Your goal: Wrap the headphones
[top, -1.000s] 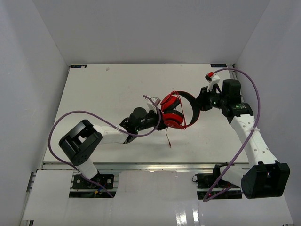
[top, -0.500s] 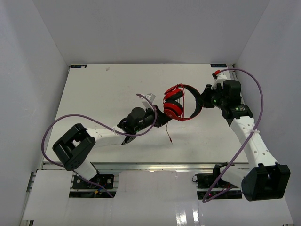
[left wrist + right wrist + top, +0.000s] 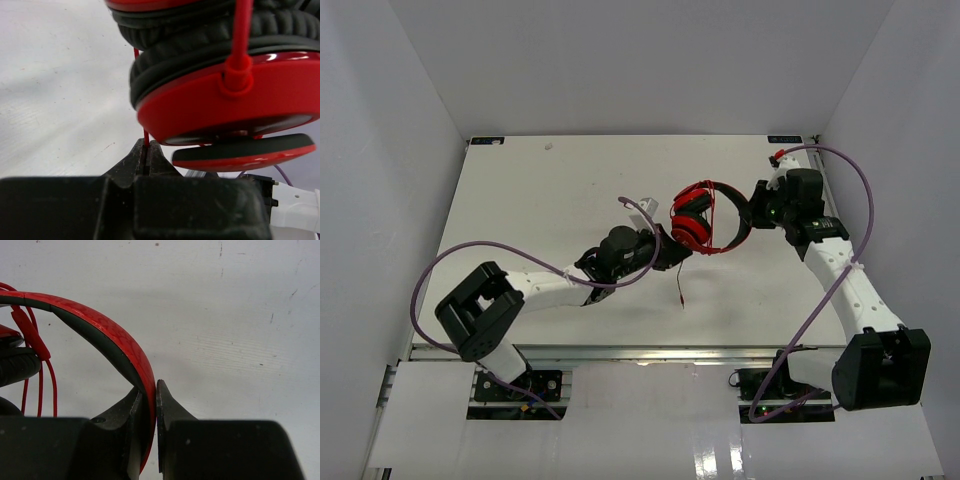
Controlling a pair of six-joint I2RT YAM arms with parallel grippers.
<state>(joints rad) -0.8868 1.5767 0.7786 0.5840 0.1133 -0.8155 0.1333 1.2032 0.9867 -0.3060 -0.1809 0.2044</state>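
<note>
Top view: bright, even, diffuse light off the white enclosure walls (image 3: 410, 100). The table (image 3: 520, 200) sits close to overexposure, and shadows beneath the arms are faint and soft-edged. Specular glare shows on the glossy front strip (image 3: 720, 458).

Left wrist view: the headphones (image 3: 200, 105) fill the frame at close range and read soft, with a pale sheen on the red shell. The left claw (image 3: 147, 150) is a dark, underexposed mass (little surface detail).

Right wrist view: table scratches are sharp; the right claw (image 3: 151, 395) is equally dark.

Thin red cord (image 3: 146, 136) pinched in left gripper (image 3: 147, 146), jaws closed; headphones (image 3: 225, 100) (red cups, black pads) just above; white table (image 3: 60, 75) behind.
</note>
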